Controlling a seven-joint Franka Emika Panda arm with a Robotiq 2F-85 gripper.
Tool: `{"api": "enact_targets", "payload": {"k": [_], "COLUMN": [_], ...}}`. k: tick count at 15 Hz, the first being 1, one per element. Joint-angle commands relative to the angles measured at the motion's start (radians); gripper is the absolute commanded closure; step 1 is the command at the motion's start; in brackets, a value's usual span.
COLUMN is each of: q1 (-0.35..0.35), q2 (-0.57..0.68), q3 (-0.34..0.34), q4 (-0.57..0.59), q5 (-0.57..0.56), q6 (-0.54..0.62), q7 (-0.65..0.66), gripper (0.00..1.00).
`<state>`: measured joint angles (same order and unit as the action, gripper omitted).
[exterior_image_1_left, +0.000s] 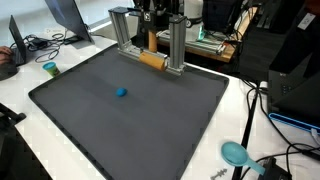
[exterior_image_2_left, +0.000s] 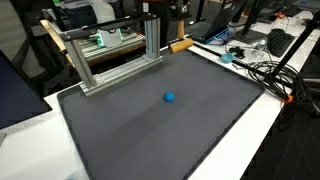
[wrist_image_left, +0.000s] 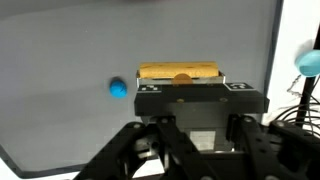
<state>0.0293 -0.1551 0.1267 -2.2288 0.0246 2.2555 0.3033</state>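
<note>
Black gripper (wrist_image_left: 193, 90) fills the foot of the wrist view, its fingers (wrist_image_left: 150, 90) clenched on the upright handle of a wooden roller (wrist_image_left: 180, 72) that hangs below them. In both exterior views the roller hangs at the far edge of the dark grey mat (exterior_image_1_left: 150, 125), clear of an aluminium frame (exterior_image_1_left: 176, 45) that stands along that edge.

A small blue ball (exterior_image_1_left: 121, 92) sits alone toward the middle of the mat, well apart from the roller. In the wrist view it shows off to one side of the fingers. Off the mat, on the white table (exterior_image_1_left: 238, 115), a teal cup (exterior_image_1_left: 50, 69) stands beside one edge, and a teal round-headed tool (exterior_image_1_left: 235, 152) lies near a near corner among cables.

The step in hand appears to be the carry: the roller is already gripped, lifted and moving. Any next move would call for carrying the roller on over the mat without striking the frame. It would also mean keeping the roller level in the grip and taking a path over the mat that leaves the ball undisturbed.
</note>
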Motion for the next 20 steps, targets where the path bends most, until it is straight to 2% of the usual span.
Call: {"api": "enact_targets", "payload": {"k": [1, 4, 7, 8, 9, 11, 12, 14, 16, 20], "q1": [-0.021, -0.048, -0.068, -0.057, -0.062, -0.059, -0.056, -0.048, -0.049, -0.056], "q2": [0.049, 0.096, 0.150, 0.114, 0.126, 0.131, 0.131, 0.155, 0.199, 0.288], "q3": [-0.035, -0.087, -0.135, -0.123, -0.132, -0.132, -0.130, -0.124, -0.130, -0.138], "q4": [0.022, 0.045, 0.101, 0.035, 0.043, 0.038, 0.037, 0.018, 0.044, 0.101], "q5": [-0.081, -0.090, 0.007, -0.052, -0.047, -0.048, -0.048, -0.116, -0.132, -0.093], "q6": [-0.006, -0.021, -0.039, -0.005, -0.005, -0.004, -0.004, 0.132, 0.191, 0.207], "q7": [-0.023, -0.075, -0.129, -0.094, -0.103, -0.102, -0.101, -0.104, -0.138, -0.250], "gripper": [0.78, 0.78, 0.78, 0.78, 0.53, 0.53, 0.78, 0.78, 0.78, 0.78]}}
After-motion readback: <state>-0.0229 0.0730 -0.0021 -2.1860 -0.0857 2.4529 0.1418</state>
